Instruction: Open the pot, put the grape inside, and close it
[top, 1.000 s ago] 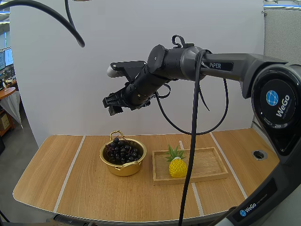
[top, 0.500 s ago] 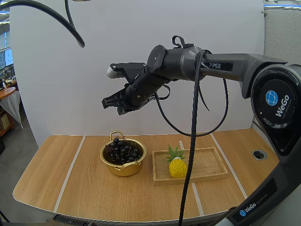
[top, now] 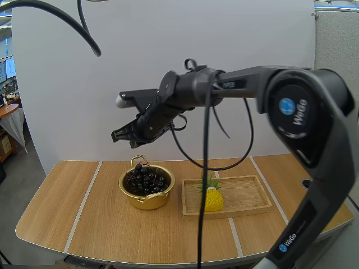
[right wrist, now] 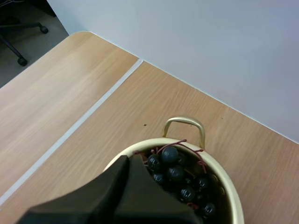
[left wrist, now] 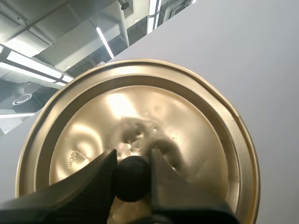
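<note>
The gold pot [top: 148,204] stands open on the table, left of centre, with the dark bunch of grapes [top: 146,180] inside it. High above the pot my right gripper [top: 116,136] hangs shut with nothing in it. From the right wrist, its fingers lie together as one dark wedge [right wrist: 128,162] over the pot's near rim [right wrist: 227,190], with the grapes [right wrist: 180,179] just beyond. My left gripper [left wrist: 132,158] is shut on the black knob [left wrist: 133,173] of the gold lid [left wrist: 196,116] and holds it up off the table.
A wooden tray [top: 249,200] lies to the right of the pot with a yellow toy pineapple [top: 212,198] on its left end. Bare tabletop [top: 84,213] stretches left of and in front of the pot.
The right gripper's fingers went from open to shut. Its arm has swung left, so the gripper now hangs farther left above the pot. Pot, grapes and tray stayed put.
</note>
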Available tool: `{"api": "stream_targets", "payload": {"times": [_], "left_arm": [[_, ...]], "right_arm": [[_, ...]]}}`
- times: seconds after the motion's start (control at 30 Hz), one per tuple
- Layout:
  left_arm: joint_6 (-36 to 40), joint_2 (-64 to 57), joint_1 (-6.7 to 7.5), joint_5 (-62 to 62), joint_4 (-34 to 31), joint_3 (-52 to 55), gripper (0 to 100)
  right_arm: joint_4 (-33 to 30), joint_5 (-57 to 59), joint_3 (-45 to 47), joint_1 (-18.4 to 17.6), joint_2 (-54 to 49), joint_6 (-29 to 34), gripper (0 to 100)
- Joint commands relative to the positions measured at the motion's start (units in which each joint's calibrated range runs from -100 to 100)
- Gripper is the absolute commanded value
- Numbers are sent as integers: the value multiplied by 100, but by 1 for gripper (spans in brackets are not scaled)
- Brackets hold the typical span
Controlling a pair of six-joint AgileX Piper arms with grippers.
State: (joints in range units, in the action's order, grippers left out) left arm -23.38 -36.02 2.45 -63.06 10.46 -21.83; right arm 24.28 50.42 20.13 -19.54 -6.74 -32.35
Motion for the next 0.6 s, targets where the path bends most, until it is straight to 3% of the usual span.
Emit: {"api": "stream_targets", "payload": {"times": [0.0,0.57], "left_arm": [[54,-37,21,151,-8,-52,0],[54,-37,21,151,-8,-52,0]], "right_arm": [[-239,-661,-43,-6,463,-49,0],[-372,-953,-575,-6,1253,-31,0]]}}
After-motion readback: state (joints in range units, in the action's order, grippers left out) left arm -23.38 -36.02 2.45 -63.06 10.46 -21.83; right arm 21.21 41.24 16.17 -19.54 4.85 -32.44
